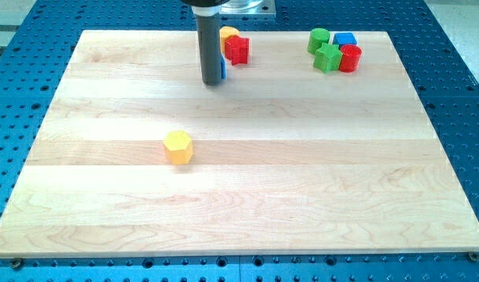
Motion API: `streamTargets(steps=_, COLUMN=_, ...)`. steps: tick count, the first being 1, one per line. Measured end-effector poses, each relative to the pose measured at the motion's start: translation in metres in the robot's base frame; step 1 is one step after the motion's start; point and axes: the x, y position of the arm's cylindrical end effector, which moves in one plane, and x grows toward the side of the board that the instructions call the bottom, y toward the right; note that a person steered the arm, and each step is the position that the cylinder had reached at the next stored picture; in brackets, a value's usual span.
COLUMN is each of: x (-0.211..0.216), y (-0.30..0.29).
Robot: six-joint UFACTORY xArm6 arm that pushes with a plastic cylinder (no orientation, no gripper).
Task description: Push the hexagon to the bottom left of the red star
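Standing upright near the view's top, my tip (212,83) rests on the wooden board (318,180); it is a bare rod with nothing to open or close, and it holds nothing. A sliver of blue block (223,67) peeks out from behind the rod on the view's right, seemingly touching it, though its shape is hidden.

Going by what lies on the board, the task looks barely begun. The yellow hexagon (178,147) sits alone around the middle-left of the board, well apart from the red star (238,49), which is up by the top edge, just to the right of the rod, with a yellow block (228,33) tucked behind it. The hexagon needs to travel up and slightly right to end just below and left of that star, so nearly the whole push is left.

The rod is on the far side of the hexagon, well apart from it, so I would judge it must first come round beneath the hexagon before pushing.

Off at the top right, out of the way, a green cylinder (319,38), a blue block (345,38), a green star (328,58) and a red cylinder (350,58) huddle together.
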Motion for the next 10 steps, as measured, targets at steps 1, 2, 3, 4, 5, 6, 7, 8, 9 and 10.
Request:
streamTargets(steps=1, x=-0.017, y=0.006)
streamTargets(steps=2, x=-0.026, y=0.006)
streamTargets(steps=3, x=0.057, y=0.002)
streamTargets(steps=4, x=0.139, y=0.055)
streamTargets(steps=5, x=0.220, y=-0.029)
streamTargets(steps=6, x=0.184, y=-0.046)
streamTargets(steps=7, x=0.135, y=-0.044)
streamTargets(steps=8, x=0.082, y=-0.032)
streamTargets(steps=9, x=0.036, y=-0.020)
streamTargets(steps=10, x=0.030, y=-0.069)
